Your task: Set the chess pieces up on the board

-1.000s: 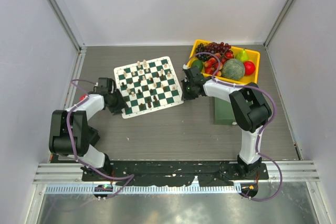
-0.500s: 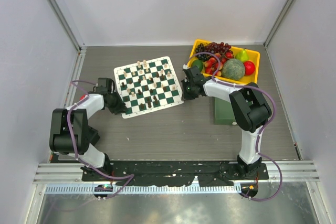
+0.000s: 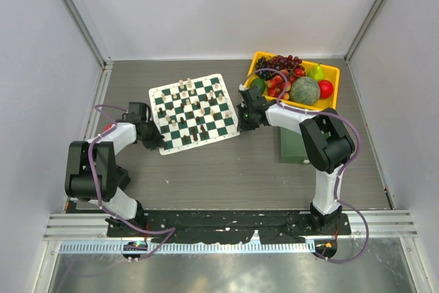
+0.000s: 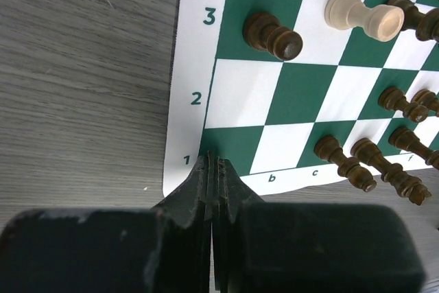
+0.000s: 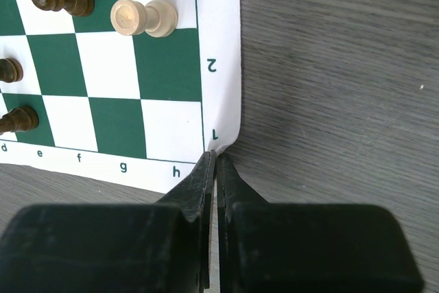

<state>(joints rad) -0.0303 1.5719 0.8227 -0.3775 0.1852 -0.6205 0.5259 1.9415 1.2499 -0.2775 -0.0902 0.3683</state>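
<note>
Top external: the board point(image 3: 194, 112) lies at 11 o'clock on the table point(image 3: 226, 169), with chess pieces point(image 3: 197, 109) scattered and unranked, so most of the setup remains. Left wrist: left gripper point(image 4: 212, 162) pinches corner a1. Right wrist: right gripper point(image 5: 211, 156) pinches corner h1.

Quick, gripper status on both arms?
Left gripper: jaws closed, empty, tips at the a1 corner of the thin green-and-white checked board.
Right gripper: jaws closed, apparently pinching the board's curled h1 corner.

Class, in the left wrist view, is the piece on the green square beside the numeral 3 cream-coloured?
No, the piece on that square is dark brown.
</note>
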